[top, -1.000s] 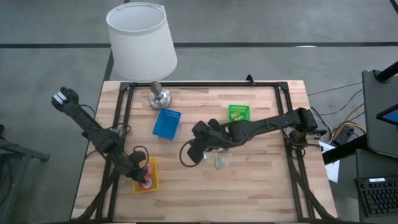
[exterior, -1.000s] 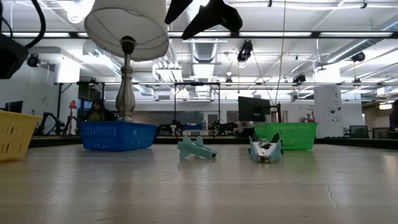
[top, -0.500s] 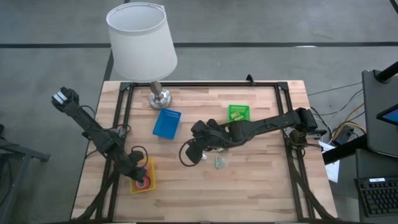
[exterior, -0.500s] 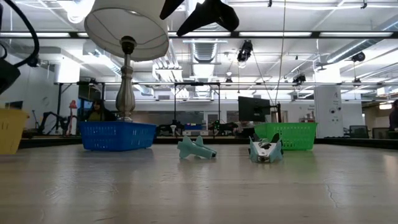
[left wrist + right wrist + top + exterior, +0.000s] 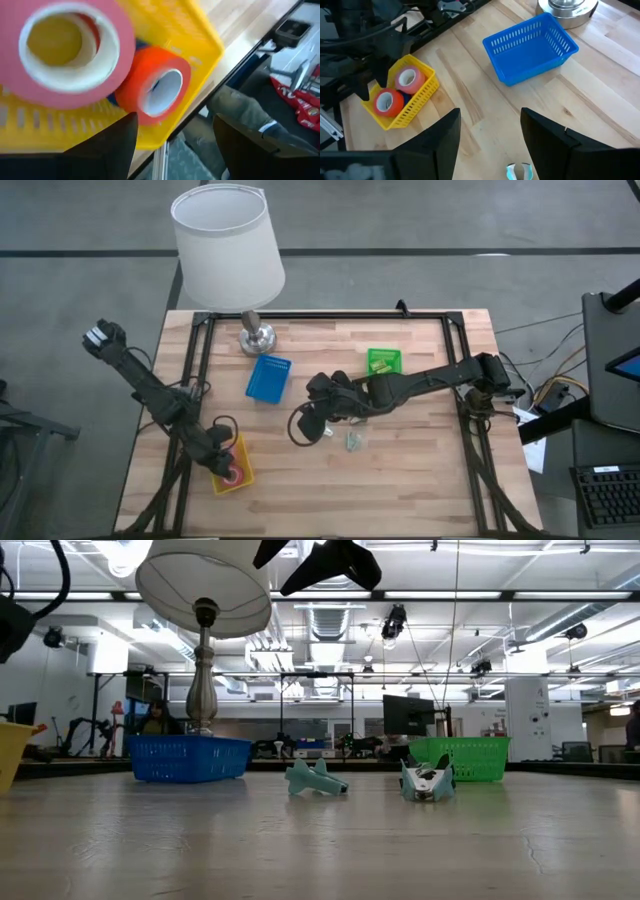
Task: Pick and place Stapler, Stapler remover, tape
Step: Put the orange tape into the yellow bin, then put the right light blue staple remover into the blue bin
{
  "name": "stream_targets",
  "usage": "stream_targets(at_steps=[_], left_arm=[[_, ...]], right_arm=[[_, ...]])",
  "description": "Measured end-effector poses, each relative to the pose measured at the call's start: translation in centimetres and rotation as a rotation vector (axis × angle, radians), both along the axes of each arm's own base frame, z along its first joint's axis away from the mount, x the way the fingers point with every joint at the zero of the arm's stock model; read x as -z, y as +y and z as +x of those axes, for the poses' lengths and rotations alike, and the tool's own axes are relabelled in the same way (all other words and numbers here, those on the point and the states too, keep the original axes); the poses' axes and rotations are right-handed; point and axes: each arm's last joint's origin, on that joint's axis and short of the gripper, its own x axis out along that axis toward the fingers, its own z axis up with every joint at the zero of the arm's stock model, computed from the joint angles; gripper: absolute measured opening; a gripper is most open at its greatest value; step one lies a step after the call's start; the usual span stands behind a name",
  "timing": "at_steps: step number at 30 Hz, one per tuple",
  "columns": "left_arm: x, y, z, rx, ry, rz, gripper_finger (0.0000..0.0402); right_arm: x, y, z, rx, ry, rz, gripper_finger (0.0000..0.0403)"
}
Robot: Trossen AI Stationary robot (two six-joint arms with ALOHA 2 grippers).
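The yellow tray (image 5: 233,467) has swung slightly since a second ago, and the left tool (image 5: 216,461) has spread open, holding nothing. Pink tape (image 5: 65,47) and red tape (image 5: 155,90) lie in this tray near the table's (image 5: 420,490) front-left corner. The right tool (image 5: 303,423) hovers mid-table, half open and empty.

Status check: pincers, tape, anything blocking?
Left pincer open at yellow tray. Both tape rolls inside. Right pincer empty, mid-table. Nothing blocking.

Overhead camera looks straight down on the whole table (image 5: 400,480), low camera level across it, left wrist close on the yellow basket (image 5: 195,40), which the right wrist also shows.
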Motion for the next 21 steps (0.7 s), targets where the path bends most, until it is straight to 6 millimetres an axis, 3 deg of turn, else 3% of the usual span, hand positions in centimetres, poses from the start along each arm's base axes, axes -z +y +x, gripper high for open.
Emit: stream_targets(at_steps=[7,16,21], left_arm=[[-0.6,0.1,-0.2,-0.006,0.000,-0.034,0.0261],[-2.9,0.2,0.1,-0.034,-0.150,-0.032,0.0260],[-4.4,0.2,1.4,-0.162,-0.408,-0.017,0.0259]], right_arm=[[0.0,0.0,0.0,0.000,-0.004,0.001,0.0203],[0.1,0.1,0.0,-0.057,0.017,0.051,0.0203],[0.7,0.0,-0.5,-0.110,0.111,0.111,0.0203]])
